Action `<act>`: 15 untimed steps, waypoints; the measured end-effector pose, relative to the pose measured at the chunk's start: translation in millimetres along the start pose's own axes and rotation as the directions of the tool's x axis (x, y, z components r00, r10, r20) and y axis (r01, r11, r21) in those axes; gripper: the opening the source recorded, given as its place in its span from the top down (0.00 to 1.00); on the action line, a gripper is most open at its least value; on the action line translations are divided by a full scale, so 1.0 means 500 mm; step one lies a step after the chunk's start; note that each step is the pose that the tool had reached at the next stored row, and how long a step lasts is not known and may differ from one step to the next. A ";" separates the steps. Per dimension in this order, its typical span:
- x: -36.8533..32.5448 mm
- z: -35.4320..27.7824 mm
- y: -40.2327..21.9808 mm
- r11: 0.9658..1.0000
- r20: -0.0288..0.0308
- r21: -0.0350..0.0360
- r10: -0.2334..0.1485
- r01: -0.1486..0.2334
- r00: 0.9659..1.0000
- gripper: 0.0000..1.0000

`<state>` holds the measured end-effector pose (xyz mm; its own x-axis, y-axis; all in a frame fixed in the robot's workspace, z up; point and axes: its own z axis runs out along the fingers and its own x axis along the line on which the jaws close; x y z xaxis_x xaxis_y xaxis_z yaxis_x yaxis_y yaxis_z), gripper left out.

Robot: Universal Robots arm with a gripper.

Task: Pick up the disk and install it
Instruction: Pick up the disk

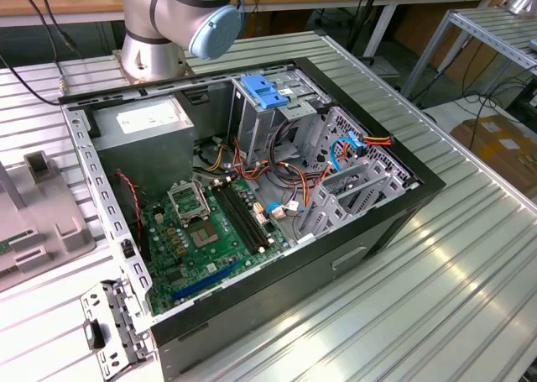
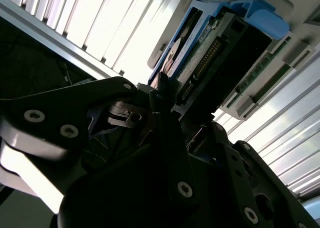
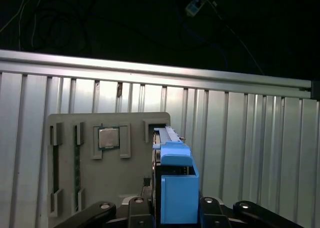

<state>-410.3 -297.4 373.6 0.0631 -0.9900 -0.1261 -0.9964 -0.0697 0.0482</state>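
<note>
The disk (image 3: 177, 188) is held up in my gripper above a grey parts tray (image 3: 130, 178), its blue plastic carrier facing the first wrist view. In the second wrist view the disk (image 2: 215, 47) shows its circuit-board side and connector, framed by blue rails. My gripper (image 3: 175, 208) sits around it, one black finger (image 3: 136, 204) on each side, pressed against the carrier. In the second wrist view my gripper (image 2: 187, 105) has a fingertip (image 2: 159, 87) touching the disk's side. The open computer case (image 1: 252, 189) lies on the slatted table in the exterior view.
The tray (image 1: 33, 222) lies at the exterior view's left, beside the case; it holds a processor chip (image 3: 106, 137) and memory sticks (image 3: 77, 163). Inside the case are a grey power-supply box (image 1: 143, 134), a drive cage with a light-blue latch (image 1: 264, 92), cables and the motherboard (image 1: 201, 231).
</note>
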 end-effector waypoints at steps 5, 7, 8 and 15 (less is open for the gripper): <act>-0.001 -0.010 0.000 1.000 0.001 0.000 0.000 0.000 1.000 0.64; -0.002 -0.015 0.001 1.000 0.001 0.000 0.000 0.000 1.000 0.64; -0.002 -0.017 0.001 1.000 0.001 0.000 0.000 0.000 1.000 0.64; -0.004 -0.029 0.001 1.000 0.002 0.000 0.000 0.000 1.000 0.64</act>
<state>-410.3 -297.4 388.0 0.0632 -0.9898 -0.1277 -0.9964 -0.0698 0.0480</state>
